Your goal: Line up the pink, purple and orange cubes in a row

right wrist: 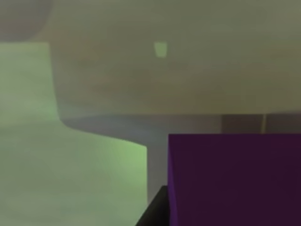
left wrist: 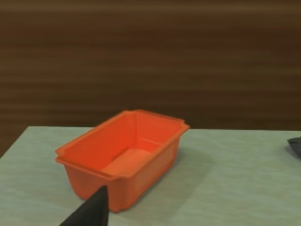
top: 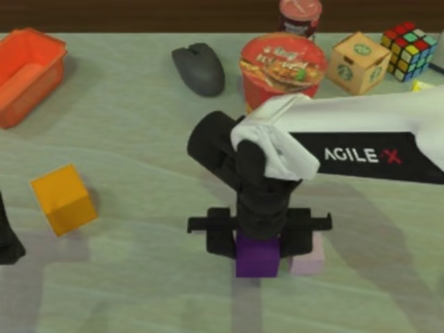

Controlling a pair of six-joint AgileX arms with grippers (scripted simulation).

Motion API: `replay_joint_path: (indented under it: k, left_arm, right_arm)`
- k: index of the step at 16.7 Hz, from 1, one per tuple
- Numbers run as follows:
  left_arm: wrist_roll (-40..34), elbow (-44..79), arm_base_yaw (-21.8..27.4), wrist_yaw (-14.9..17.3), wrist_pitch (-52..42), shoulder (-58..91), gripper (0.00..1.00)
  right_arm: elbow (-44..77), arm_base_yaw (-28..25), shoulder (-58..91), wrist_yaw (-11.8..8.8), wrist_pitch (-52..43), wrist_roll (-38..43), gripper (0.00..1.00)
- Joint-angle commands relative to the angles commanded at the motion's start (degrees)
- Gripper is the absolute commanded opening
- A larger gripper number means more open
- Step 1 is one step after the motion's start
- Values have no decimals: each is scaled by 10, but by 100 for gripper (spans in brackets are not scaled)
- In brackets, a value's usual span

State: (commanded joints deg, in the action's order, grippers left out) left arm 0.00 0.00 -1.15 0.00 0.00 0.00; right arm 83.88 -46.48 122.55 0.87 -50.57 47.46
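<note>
The right gripper (top: pixel 257 239) hangs low over the near middle of the table, its fingers standing either side of the purple cube (top: pixel 256 257); whether they press its faces or have let go cannot be told from above. The purple cube sits just beside the pink cube (top: pixel 307 261), with a narrow gap between them, which reads as the row being started there. The orange cube (top: pixel 62 198) lies well apart at the table's left, so by my judgement it is the one left to bring. The left gripper is parked at the left edge, barely in the top view. The right wrist view shows the purple cube (right wrist: pixel 235 179) close up with a dark finger edge against it. The left wrist view shows the orange bin (left wrist: pixel 123 157).
</note>
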Motion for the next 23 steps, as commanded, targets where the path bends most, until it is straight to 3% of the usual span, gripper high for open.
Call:
replay_joint_path:
  k: [5, 6, 16, 23]
  left_arm:
    - [0, 0, 0, 0, 0, 0, 100]
    - [0, 0, 0, 0, 0, 0, 100]
    - [0, 0, 0, 0, 0, 0, 100]
    - [0, 0, 0, 0, 0, 0, 100]
  right_arm:
    - [0, 0, 0, 0, 0, 0, 98]
    - [0, 0, 0, 0, 0, 0, 100]
    - [9, 0, -3, 0, -10, 0, 100]
    - [88, -5, -49, 0, -138, 0, 100]
